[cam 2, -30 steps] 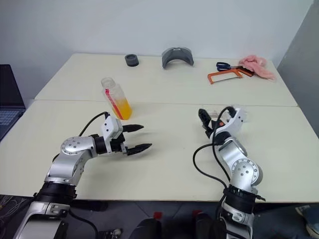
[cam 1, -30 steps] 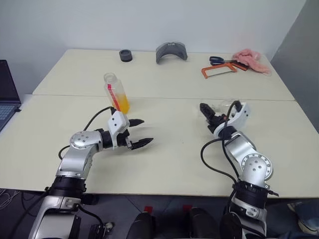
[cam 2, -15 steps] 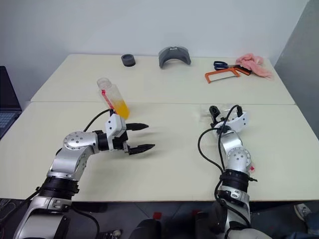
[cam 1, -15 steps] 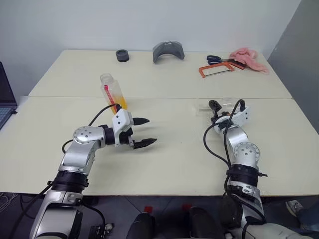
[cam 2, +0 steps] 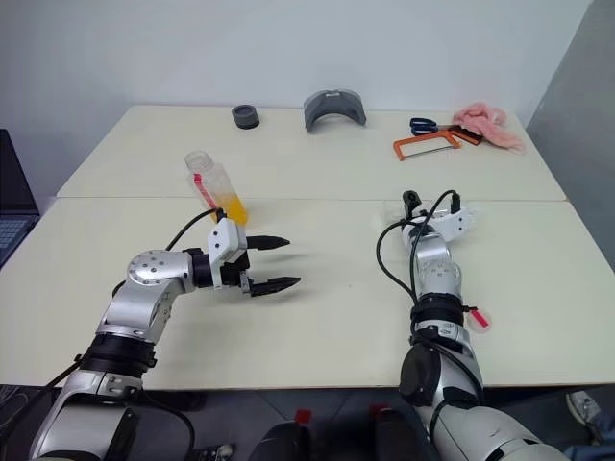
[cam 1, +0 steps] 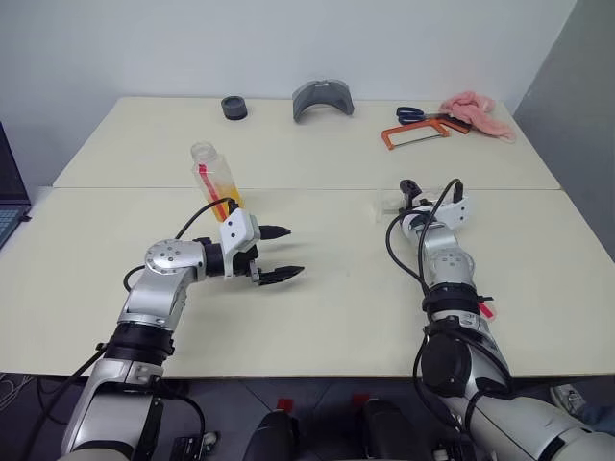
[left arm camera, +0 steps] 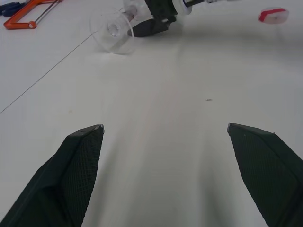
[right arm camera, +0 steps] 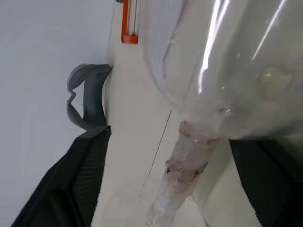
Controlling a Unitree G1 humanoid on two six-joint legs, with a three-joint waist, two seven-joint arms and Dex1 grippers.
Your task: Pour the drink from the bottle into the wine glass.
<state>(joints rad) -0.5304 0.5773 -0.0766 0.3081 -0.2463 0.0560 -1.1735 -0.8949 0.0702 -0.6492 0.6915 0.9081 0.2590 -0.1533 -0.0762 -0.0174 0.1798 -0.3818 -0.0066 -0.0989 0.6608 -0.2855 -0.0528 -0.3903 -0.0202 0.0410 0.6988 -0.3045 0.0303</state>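
Since a second ago the right gripper [cam 1: 411, 195] has reached forward across the table [cam 1: 327, 307] to the wine glass [left arm camera: 115, 32], which lies on its side near the seam. In the right wrist view the stem and bowl sit between its two fingers [right arm camera: 71, 189], which stand apart around the stem; whether they press it, I cannot tell. The left wrist view shows the glass's round foot facing the camera, and a red cap [left arm camera: 273, 15] lying on the table (the head views show it beside the right forearm). The left gripper [cam 1: 279, 253] has stayed put, spread wide and empty, just in front of the bottle [cam 1: 217, 177], which stands upright, uncapped, with the drink [cam 1: 231, 197] in its lower part.
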